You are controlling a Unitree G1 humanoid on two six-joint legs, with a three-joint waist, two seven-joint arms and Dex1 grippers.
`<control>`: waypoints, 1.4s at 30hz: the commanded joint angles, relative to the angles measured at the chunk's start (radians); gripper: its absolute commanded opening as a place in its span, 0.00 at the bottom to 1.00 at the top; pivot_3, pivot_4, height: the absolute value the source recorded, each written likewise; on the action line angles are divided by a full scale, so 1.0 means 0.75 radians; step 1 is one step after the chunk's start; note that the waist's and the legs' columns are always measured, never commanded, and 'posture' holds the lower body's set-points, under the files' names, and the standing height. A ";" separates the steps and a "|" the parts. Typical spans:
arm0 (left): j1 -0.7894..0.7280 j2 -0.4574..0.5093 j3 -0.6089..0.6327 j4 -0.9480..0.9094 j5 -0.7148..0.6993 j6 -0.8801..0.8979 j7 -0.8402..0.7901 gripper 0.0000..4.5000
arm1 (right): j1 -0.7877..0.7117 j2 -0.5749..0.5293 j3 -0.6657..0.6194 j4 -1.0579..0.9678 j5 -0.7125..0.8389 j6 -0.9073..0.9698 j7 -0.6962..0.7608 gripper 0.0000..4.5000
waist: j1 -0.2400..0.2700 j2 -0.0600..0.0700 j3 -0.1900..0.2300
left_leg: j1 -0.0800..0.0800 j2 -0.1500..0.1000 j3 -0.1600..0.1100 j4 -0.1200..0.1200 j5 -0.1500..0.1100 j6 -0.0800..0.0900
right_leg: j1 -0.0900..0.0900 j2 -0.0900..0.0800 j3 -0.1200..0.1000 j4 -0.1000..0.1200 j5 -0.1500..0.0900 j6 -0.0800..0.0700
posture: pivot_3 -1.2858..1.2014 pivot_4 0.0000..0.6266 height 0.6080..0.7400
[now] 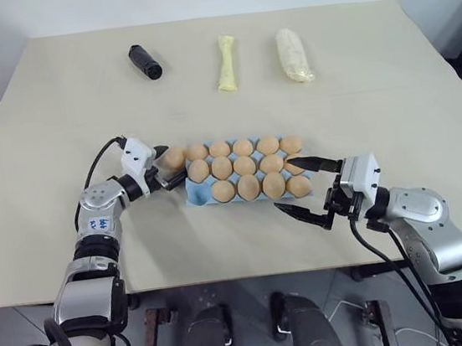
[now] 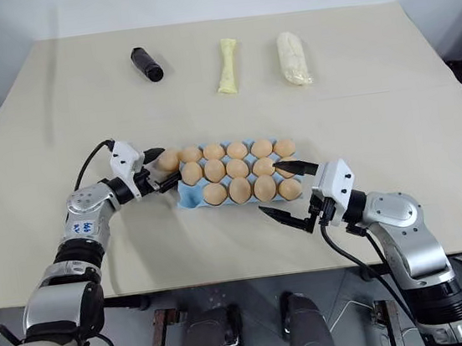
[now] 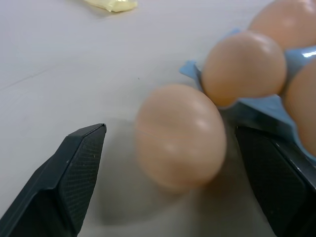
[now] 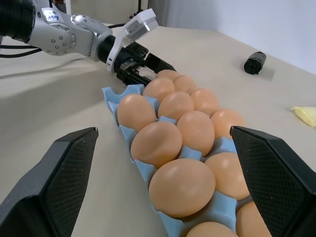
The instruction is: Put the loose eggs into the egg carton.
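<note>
Beige table (image 1: 56,118), my left gripper (image 1: 165,166) spread around one loose egg (image 1: 173,157) beside carton (image 1: 199,195), right gripper (image 1: 307,187) spread, empty.

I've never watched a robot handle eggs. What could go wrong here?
The loose egg lies on the table between the left gripper's open fingers, right against the egg carton; closing might pinch the carton's edge too, or squeeze the egg too hard. The one empty cup is crowded by neighbouring eggs.
</note>
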 commanded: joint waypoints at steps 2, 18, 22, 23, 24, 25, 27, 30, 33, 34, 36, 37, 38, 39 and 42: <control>-0.032 -0.018 0.023 0.037 -0.007 -0.066 0.003 0.95 | -0.011 0.002 -0.002 -0.047 0.006 0.002 -0.013 1.00 | -0.001 0.000 0.000 | 0.000 0.000 0.001 0.001 -0.001 0.001 | 0.000 0.000 -0.001 -0.001 0.003 0.001 | 0.52 0.24 1.00; 0.142 0.114 0.125 -0.334 -0.207 0.021 -0.317 0.44 | 0.021 -0.001 -0.001 -0.079 0.010 0.028 -0.028 1.00 | -0.011 0.000 0.000 | 0.000 0.001 0.005 0.000 -0.002 0.002 | -0.003 -0.001 0.000 -0.002 0.005 0.002 | 0.52 0.24 1.00; 0.248 0.132 0.085 -0.657 -0.285 0.200 -0.410 0.44 | 0.032 -0.004 -0.002 -0.089 0.013 0.035 -0.029 1.00 | -0.006 0.000 0.000 | -0.001 0.001 0.006 0.001 -0.002 0.001 | -0.003 -0.002 0.000 -0.004 0.005 0.002 | 0.52 0.24 1.00; 0.267 0.133 0.079 -0.710 -0.292 0.233 -0.413 0.44 | 0.034 -0.005 -0.004 -0.090 0.014 0.036 -0.028 1.00 | -0.004 0.000 0.000 | -0.001 0.001 0.005 0.001 -0.003 -0.001 | -0.003 -0.002 0.000 -0.004 0.005 0.002 | 0.52 0.24 1.00; 0.300 0.132 0.064 -0.777 -0.298 0.270 -0.421 0.44 | 0.037 -0.005 -0.004 -0.092 0.015 0.038 -0.028 1.00 | -0.003 0.000 0.000 | -0.001 0.001 0.005 0.001 -0.004 -0.001 | -0.002 -0.002 0.000 -0.005 0.005 0.003 | 0.52 0.24 1.00; 0.328 0.132 0.051 -0.829 -0.300 0.296 -0.429 0.44 | 0.039 -0.005 -0.005 -0.095 0.016 0.041 -0.029 1.00 | -0.004 0.000 0.000 | -0.001 0.001 0.005 0.001 -0.004 -0.001 | -0.002 -0.002 0.000 -0.005 0.005 0.003 | 0.52 0.24 1.00; 0.373 0.130 0.025 -0.905 -0.298 0.331 -0.442 0.44 | 0.042 -0.005 -0.006 -0.099 0.017 0.045 -0.031 1.00 | -0.004 0.000 0.000 | 0.000 0.001 0.006 0.001 -0.004 0.000 | -0.002 -0.002 0.001 -0.005 0.005 0.003 | 0.52 0.24 1.00; 0.421 0.122 -0.010 -0.951 -0.288 0.343 -0.459 0.44 | 0.046 -0.003 -0.007 -0.104 0.016 0.049 -0.033 1.00 | -0.005 0.000 0.000 | 0.000 0.001 0.006 0.001 -0.005 0.001 | -0.002 -0.002 0.001 -0.004 0.005 0.003 | 0.52 0.24 1.00; 0.444 0.119 -0.039 -0.961 -0.280 0.335 -0.475 0.44 | 0.046 0.000 -0.007 -0.108 0.016 0.051 -0.037 1.00 | -0.005 0.000 0.000 | 0.000 0.001 0.006 0.001 -0.005 0.001 | -0.002 -0.002 0.000 -0.004 0.005 0.002 | 0.52 0.24 1.00; 0.449 0.117 -0.045 -0.961 -0.279 0.332 -0.476 0.44 | 0.046 0.000 -0.007 -0.109 0.016 0.052 -0.038 1.00 | -0.005 0.000 0.000 | 0.000 0.001 0.006 0.001 -0.005 0.002 | -0.002 -0.002 0.000 -0.004 0.005 0.002 | 0.52 0.24 1.00; 0.452 0.113 -0.054 -0.964 -0.284 0.332 -0.482 0.44 | 0.047 0.000 -0.007 -0.110 0.016 0.053 -0.040 1.00 | -0.004 0.000 0.000 | 0.000 0.001 0.006 0.001 -0.005 0.002 | -0.002 -0.002 0.000 -0.004 0.005 0.002 | 0.52 0.24 1.00; 0.448 0.111 -0.058 -0.967 -0.283 0.330 -0.480 0.49 | 0.045 0.001 -0.006 -0.111 0.016 0.054 -0.042 1.00 | -0.004 0.000 0.000 | 0.000 0.001 0.006 0.001 -0.005 0.002 | -0.002 -0.002 0.001 -0.004 0.005 0.002 | 0.52 0.24 1.00; 0.445 0.111 -0.061 -0.968 -0.283 0.333 -0.479 0.55 | 0.043 0.002 -0.004 -0.112 0.015 0.055 -0.044 1.00 | -0.004 0.000 0.000 | 0.000 0.001 0.006 0.001 -0.005 0.002 | -0.002 -0.002 0.001 -0.004 0.005 0.002 | 0.52 0.24 1.00; 0.442 0.111 -0.063 -0.968 -0.282 0.334 -0.477 0.61 | 0.042 0.002 -0.004 -0.113 0.015 0.055 -0.045 1.00 | -0.004 0.000 0.000 | 0.000 0.001 0.006 0.001 -0.005 0.002 | -0.002 -0.002 0.001 -0.004 0.005 0.002 | 0.52 0.24 1.00; 0.440 0.123 -0.035 -0.962 -0.272 0.319 -0.438 0.81 | 0.042 0.002 -0.002 -0.120 0.016 0.058 -0.048 1.00 | -0.004 0.000 0.000 | 0.000 0.001 0.006 0.001 -0.005 0.002 | -0.002 -0.002 0.000 -0.004 0.005 0.002 | 0.52 0.24 1.00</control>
